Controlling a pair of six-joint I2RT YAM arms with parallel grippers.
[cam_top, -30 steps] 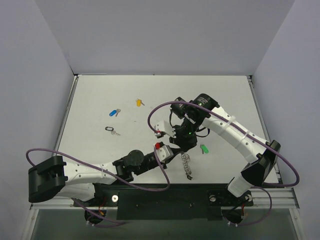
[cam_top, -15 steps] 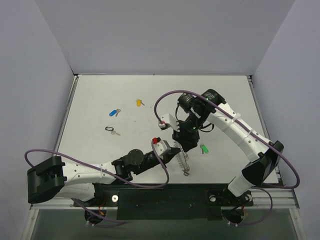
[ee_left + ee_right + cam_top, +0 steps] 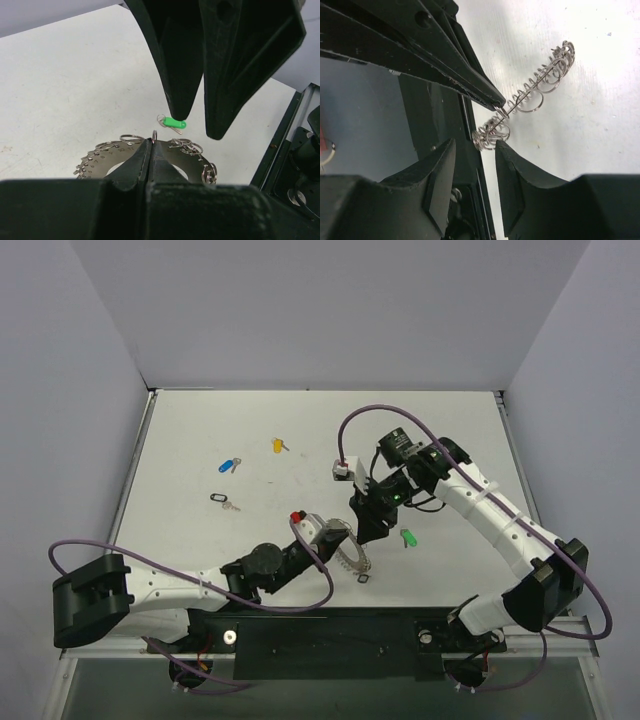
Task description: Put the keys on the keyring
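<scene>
Pinching a small wire loop (image 3: 501, 111) on the rim of the keyring (image 3: 112, 156), the left gripper (image 3: 151, 145) has its fingers pressed together and holds the metal hoop tilted up near the table's near edge, apparently to present the loops to the other arm. Whether the hoop's lower edge rests on the table (image 3: 450, 430) cannot be told. The right gripper (image 3: 197, 122) hangs just above the ring, fingers apart and empty, seemingly placed to fetch a key. The green-headed key (image 3: 407, 538) lies flat just right of the ring, not on it. The blue-headed key (image 3: 228, 465), yellow-headed key (image 3: 279, 445) and black-headed key (image 3: 220, 500) lie well apart at far left. The tabletop is plain white, boxed in by pale lilac-grey walls (image 3: 300, 310).
</scene>
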